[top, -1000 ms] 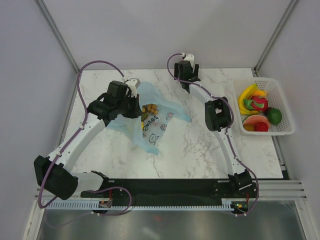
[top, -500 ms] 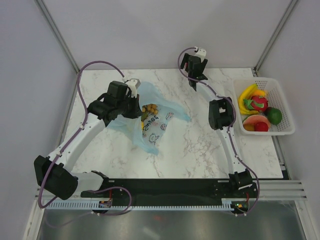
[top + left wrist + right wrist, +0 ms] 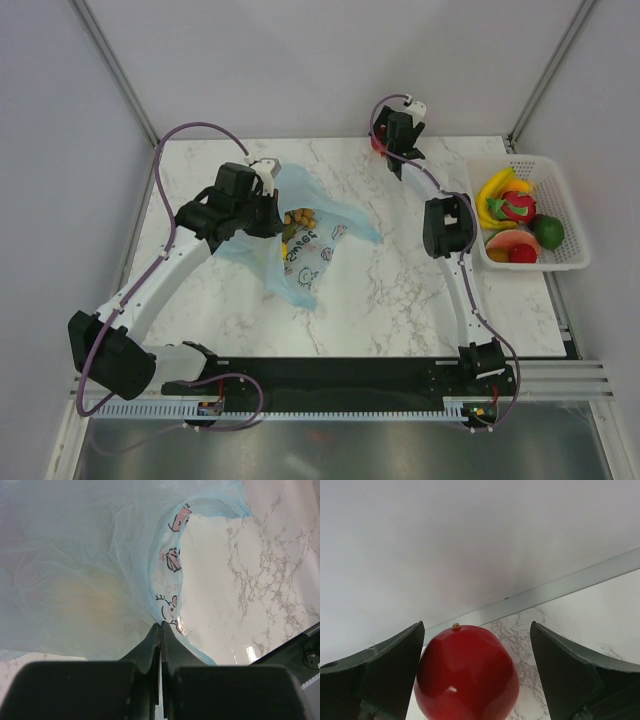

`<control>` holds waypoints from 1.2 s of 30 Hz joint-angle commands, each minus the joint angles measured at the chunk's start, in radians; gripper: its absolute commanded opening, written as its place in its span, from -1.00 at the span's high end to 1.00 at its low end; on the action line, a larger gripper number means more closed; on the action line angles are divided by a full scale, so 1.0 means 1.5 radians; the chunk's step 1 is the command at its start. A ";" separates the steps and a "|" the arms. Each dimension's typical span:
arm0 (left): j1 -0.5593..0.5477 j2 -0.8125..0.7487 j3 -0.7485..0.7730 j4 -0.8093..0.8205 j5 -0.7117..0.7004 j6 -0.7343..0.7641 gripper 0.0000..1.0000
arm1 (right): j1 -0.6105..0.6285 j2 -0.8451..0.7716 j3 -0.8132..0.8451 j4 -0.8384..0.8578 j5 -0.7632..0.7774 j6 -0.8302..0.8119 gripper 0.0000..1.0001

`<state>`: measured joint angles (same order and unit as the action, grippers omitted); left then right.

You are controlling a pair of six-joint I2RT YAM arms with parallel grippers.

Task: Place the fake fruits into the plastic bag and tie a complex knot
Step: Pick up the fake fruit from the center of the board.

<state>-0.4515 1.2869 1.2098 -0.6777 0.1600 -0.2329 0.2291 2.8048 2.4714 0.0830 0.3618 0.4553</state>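
Note:
The light-blue plastic bag (image 3: 300, 240) lies open at mid-left of the table, with a tan round cluster (image 3: 298, 218) inside. My left gripper (image 3: 266, 192) is shut on the bag's edge; in the left wrist view the closed tips (image 3: 161, 625) pinch the film of the bag (image 3: 75, 555) beside its doodle panel. My right gripper (image 3: 383, 147) is at the table's back edge. In the right wrist view it (image 3: 476, 626) is open around a glossy red round fruit (image 3: 467, 675), which sits close to the left finger (image 3: 395, 660). Only a sliver of that fruit (image 3: 376, 142) shows from above.
A white mesh basket (image 3: 565, 200) stands at the right edge, holding yellow bananas (image 3: 493, 192), a pink-red dragon fruit (image 3: 518, 207), a green fruit (image 3: 547, 231) and an orange-red slice (image 3: 510, 243). The back wall and its metal rail (image 3: 560, 582) rise just behind the red fruit.
My right arm has shifted a little to the right along the table's rear edge. The left arm and the bag have not moved.

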 commanded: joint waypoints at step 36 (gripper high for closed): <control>-0.002 -0.037 -0.007 0.015 -0.022 0.033 0.95 | 0.055 -0.826 -0.852 -0.007 -0.321 0.030 0.27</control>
<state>-0.4515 1.2636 1.2026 -0.6777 0.1341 -0.2218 0.2577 1.6890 1.3060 0.0917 -0.0082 0.4774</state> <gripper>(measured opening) 0.026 0.795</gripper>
